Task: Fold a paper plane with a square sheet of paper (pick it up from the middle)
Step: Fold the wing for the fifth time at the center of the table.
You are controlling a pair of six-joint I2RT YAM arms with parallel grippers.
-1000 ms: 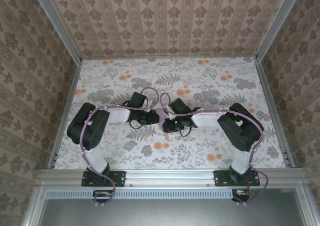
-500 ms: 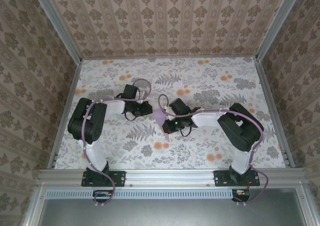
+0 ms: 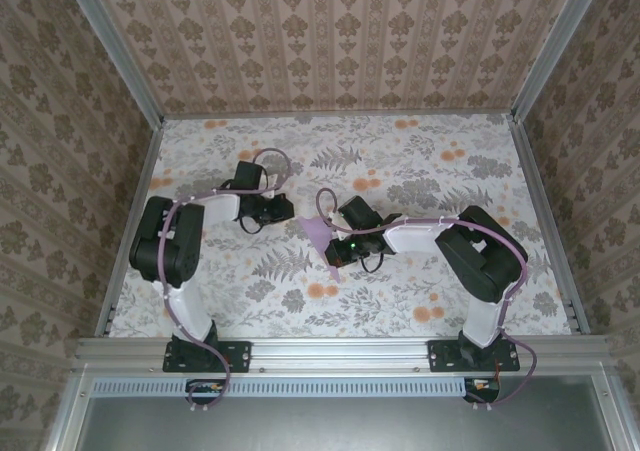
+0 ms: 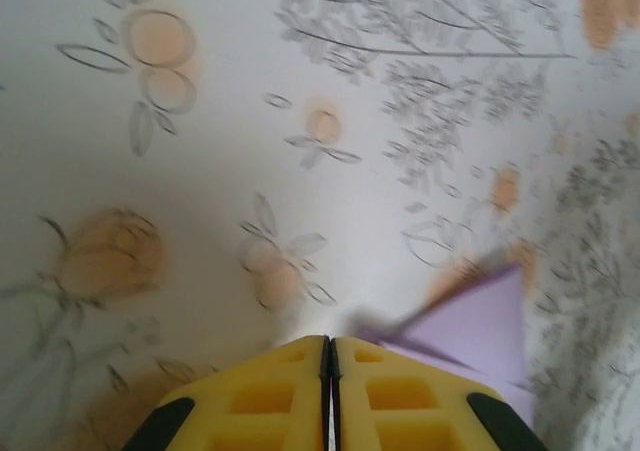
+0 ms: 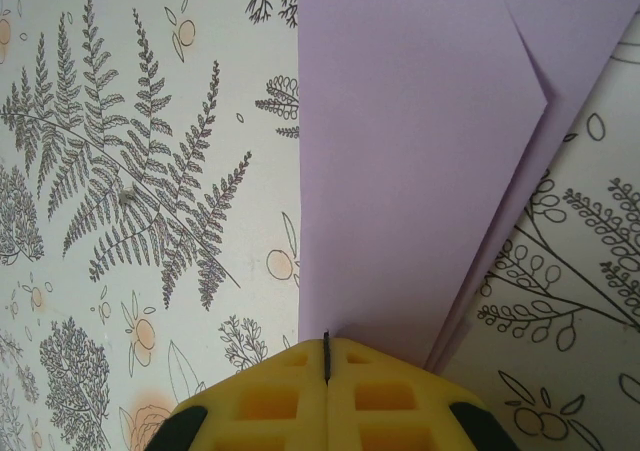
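The square sheet of paper is folded into a slim, pointed lavender paper plane at the table's middle. My right gripper is shut on its near edge. In the right wrist view the layered folds run straight up from the closed yellow fingertips of that gripper. My left gripper sits a little left of the paper, apart from it. Its yellow jaws are shut with nothing between them, and the plane's blurred tip shows just to their right.
The floral tabletop is walled by patterned panels on three sides. An aluminium rail runs along the near edge by the arm bases. Cables loop over both arms.
My left arm has pulled away from the paper, swinging left and toward the back. The right gripper has stayed in place with the folded paper in it.
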